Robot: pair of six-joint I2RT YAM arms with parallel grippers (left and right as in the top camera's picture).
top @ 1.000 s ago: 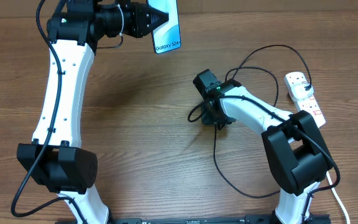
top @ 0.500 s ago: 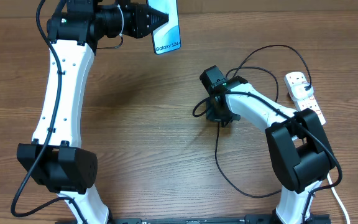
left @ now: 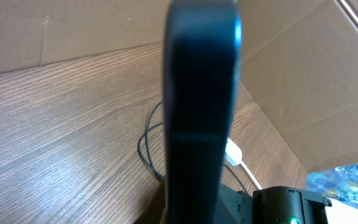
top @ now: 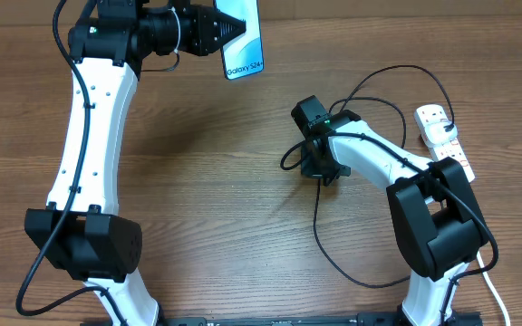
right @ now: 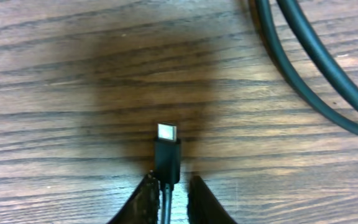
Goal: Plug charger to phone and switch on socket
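My left gripper (top: pixel 217 27) holds the phone (top: pixel 242 38) in the air at the back of the table, screen up. In the left wrist view the phone's dark edge (left: pixel 201 106) fills the middle and hides the jaws. The charger cable (top: pixel 374 86) loops across the table from the socket (top: pixel 444 138) at the right edge. My right gripper (top: pixel 320 170) points down at the wood. Its fingers (right: pixel 143 199) are closing around the cable just behind the small black connector (right: pixel 167 155), whose metal tip sticks out ahead of them.
A white plug adapter (top: pixel 431 118) sits in the power strip. More loops of black cable (right: pixel 316 68) lie close beside the right gripper and trail toward the front (top: pixel 333 258). Cardboard walls (left: pixel 303 81) stand behind the table.
My right gripper shifted a little right and toward the back, the cable end moving with it, and its jaws narrowed. The left arm and phone stayed still.
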